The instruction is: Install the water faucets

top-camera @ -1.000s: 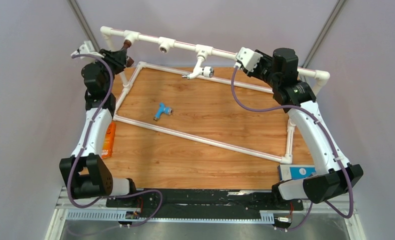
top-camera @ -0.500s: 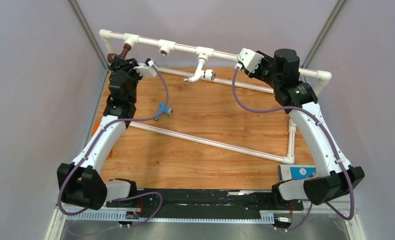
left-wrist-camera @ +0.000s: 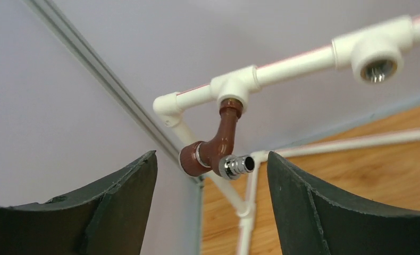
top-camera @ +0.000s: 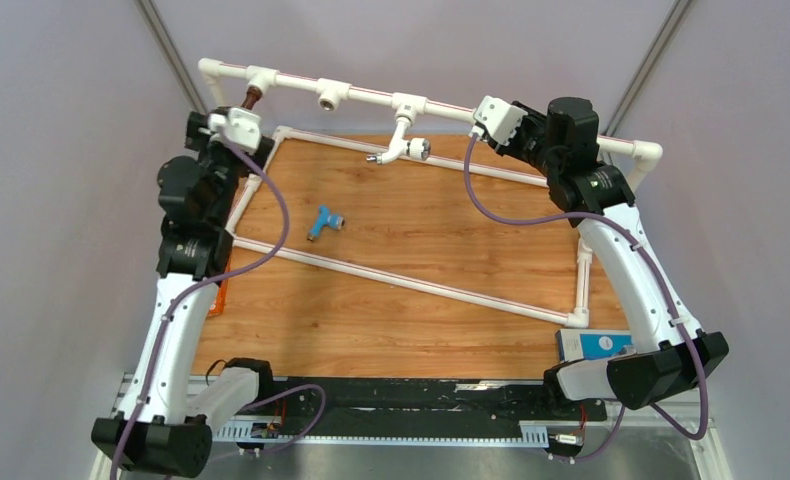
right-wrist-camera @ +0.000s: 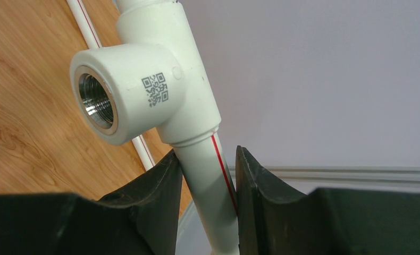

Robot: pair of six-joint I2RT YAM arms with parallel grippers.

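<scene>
The left tool (left-wrist-camera: 212, 156) stands wide, apart from the brown faucet (left-wrist-camera: 218, 144) in the far-left socket (left-wrist-camera: 234, 85). The right tool (right-wrist-camera: 207, 154) clamps the white pipe (right-wrist-camera: 210, 183).

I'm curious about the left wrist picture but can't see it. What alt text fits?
A dark brown faucet hangs from a tee socket of the white pipe frame. Nearer the camera, the two black fingers of the left gripper stand open, touching nothing.

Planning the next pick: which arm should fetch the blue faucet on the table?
Left. The left gripper has open, empty jaws clear of the mounted brown faucet, nearer the blue faucet. The right gripper has jaws clamped on the pipe frame.
</scene>
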